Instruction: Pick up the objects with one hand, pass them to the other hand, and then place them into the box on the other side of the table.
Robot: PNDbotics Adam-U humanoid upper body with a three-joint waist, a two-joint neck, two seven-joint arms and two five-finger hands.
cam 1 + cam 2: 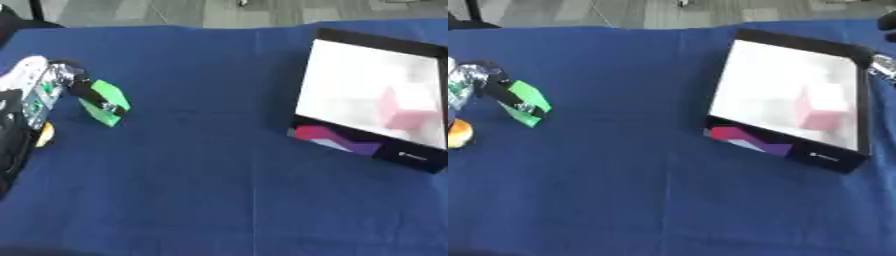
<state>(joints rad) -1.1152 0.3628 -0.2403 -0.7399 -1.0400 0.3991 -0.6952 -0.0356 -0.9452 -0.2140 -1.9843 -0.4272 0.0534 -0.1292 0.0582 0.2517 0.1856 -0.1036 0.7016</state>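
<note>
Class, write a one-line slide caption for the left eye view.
Left hand grips a green block over the blue tablecloth; a pink block sits in the box.

Blue tablecloth (210,190) covers the table; grey floor (175,12) seemingly beyond.

Right hand (884,64) cut off at the edge; pink block (407,106) in the box (308,80) blurred

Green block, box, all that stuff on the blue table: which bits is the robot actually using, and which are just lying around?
Part of the job:
- green block, pinched in the left hand
- black-rimmed box on the right side
- pink block already inside the box
- small yellow-orange thing at the left edge, possibly waiting its turn

Just there:
- blue tablecloth
- grey floor beyond the table
</note>
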